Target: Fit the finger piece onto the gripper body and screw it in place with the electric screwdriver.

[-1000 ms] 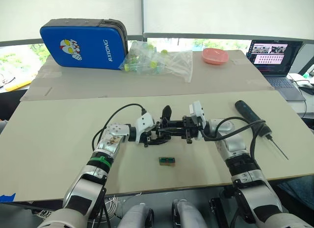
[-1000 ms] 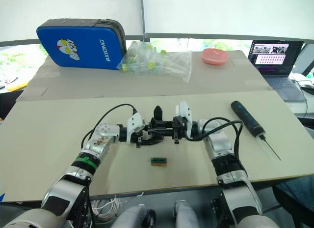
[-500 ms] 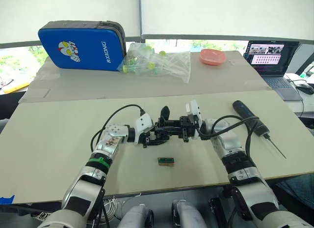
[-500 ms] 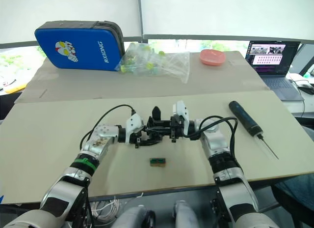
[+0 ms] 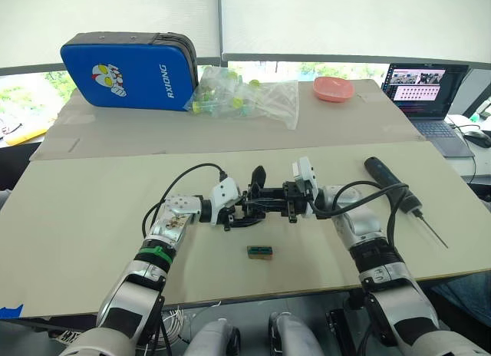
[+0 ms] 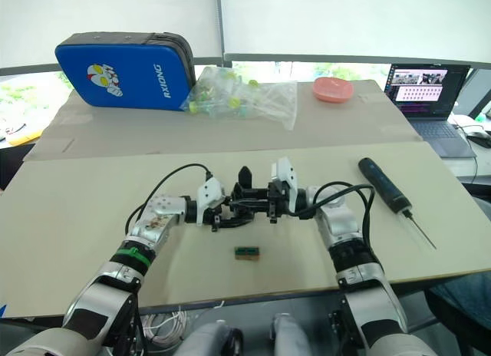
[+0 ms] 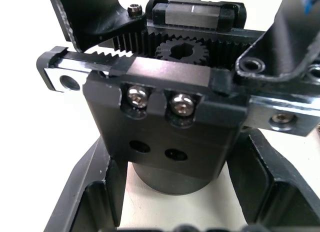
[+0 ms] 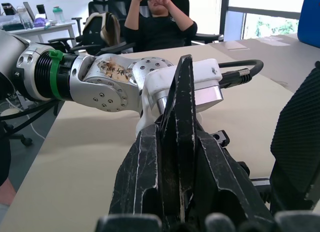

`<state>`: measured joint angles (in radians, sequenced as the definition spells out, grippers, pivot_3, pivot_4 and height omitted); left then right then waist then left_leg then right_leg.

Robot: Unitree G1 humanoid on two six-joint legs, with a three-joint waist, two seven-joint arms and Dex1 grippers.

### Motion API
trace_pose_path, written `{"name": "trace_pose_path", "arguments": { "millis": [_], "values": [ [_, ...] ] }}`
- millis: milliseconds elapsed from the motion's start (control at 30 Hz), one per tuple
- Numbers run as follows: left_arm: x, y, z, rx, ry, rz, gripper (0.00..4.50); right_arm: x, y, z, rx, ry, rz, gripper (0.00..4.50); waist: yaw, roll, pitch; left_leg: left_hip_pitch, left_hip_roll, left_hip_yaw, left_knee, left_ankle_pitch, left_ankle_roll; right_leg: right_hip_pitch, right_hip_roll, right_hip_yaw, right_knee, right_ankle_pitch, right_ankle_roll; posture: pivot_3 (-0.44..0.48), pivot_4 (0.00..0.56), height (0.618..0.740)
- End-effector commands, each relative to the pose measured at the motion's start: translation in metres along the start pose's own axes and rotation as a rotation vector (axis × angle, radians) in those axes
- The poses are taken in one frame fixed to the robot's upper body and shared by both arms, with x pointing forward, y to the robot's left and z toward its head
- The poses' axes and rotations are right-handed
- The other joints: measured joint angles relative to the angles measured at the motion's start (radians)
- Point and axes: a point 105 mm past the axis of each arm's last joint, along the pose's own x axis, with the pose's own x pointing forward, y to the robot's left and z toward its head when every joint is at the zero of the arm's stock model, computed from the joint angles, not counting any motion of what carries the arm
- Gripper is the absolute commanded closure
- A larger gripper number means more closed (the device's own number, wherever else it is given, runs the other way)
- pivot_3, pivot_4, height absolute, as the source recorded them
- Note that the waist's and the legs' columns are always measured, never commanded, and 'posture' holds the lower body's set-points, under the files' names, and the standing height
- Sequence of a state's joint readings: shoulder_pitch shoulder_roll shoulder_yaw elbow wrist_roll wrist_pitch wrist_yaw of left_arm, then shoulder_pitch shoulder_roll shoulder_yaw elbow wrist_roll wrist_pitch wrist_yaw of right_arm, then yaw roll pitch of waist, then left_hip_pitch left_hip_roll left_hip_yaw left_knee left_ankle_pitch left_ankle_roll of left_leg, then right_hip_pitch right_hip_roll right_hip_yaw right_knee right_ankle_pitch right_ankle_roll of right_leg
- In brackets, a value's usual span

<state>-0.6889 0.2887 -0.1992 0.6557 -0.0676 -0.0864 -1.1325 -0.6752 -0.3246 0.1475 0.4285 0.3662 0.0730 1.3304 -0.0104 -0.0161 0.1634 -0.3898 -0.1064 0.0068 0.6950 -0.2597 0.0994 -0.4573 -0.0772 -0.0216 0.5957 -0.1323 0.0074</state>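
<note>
Left gripper [image 5: 249,205] [image 5: 290,200] clamping gripper body [image 5: 265,200], right gripper holding finger piece

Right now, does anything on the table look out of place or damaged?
Nothing stands out. The gripper body sits in the left pincer, the screwdriver lies flat to the right, and a small green block rests on the table nearer the robot.

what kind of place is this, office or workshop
Most likely an office used as a robotics lab: an open laptop at the table's far end, a person in an office chair at desks behind, and the electric screwdriver lying on the table near the gripper body.
</note>
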Motion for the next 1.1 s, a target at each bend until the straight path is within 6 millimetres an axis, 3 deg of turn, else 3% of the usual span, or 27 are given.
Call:
{"name": "trace_pose_path", "arguments": {
  "millis": [33, 433, 600, 933, 1100],
  "values": [
    [0.000, 0.003, 0.011, 0.039, -0.021, -0.002, 2.19, -0.010, 0.003, -0.022, 0.066, 0.084, -0.022, 4.08, 0.000, 0.000, 0.000, 0.000, 0.000, 0.000, 0.000, 0.000, 0.000, 0.000, 0.000, 0.000, 0.000, 0.000, 0.000, 0.000, 0.150, 0.740],
    [0.002, 0.000, 0.010, 0.039, -0.026, -0.005, 2.19, -0.002, 0.006, -0.034, 0.070, 0.088, -0.038, 4.08, 0.000, 0.000, 0.000, 0.000, 0.000, 0.000, 0.000, 0.000, 0.000, 0.000, 0.000, 0.000, 0.000, 0.000, 0.000, 0.000, 0.150, 0.740],
    [0.004, 0.001, 0.013, 0.039, -0.035, 0.006, 2.19, -0.015, 0.004, -0.053, 0.090, 0.148, -0.074, 4.08, 0.000, 0.000, -0.001, 0.001, 0.000, 0.000, 0.000, 0.000, 0.001, 0.001, 0.000, 0.000, 0.000, 0.000, 0.000, 0.000, 0.150, 0.740],
    [0.005, 0.000, 0.011, 0.037, -0.029, 0.014, 2.19, -0.009, 0.013, -0.060, 0.136, 0.242, 0.033, 4.08, 0.002, 0.002, -0.006, 0.003, 0.000, 0.000, 0.000, -0.004, 0.007, 0.002, 0.000, 0.000, 0.000, 0.000, 0.000, 0.000, 0.150, 0.740],
    [0.004, 0.002, 0.014, 0.038, -0.036, 0.026, 2.19, -0.016, 0.004, -0.060, 0.124, 0.218, -0.051, 4.08, 0.002, 0.003, -0.007, 0.003, 0.000, 0.000, -0.001, -0.004, 0.007, 0.002, 0.000, 0.000, 0.000, 0.000, 0.000, 0.000, 0.150, 0.740]
  ]
}}
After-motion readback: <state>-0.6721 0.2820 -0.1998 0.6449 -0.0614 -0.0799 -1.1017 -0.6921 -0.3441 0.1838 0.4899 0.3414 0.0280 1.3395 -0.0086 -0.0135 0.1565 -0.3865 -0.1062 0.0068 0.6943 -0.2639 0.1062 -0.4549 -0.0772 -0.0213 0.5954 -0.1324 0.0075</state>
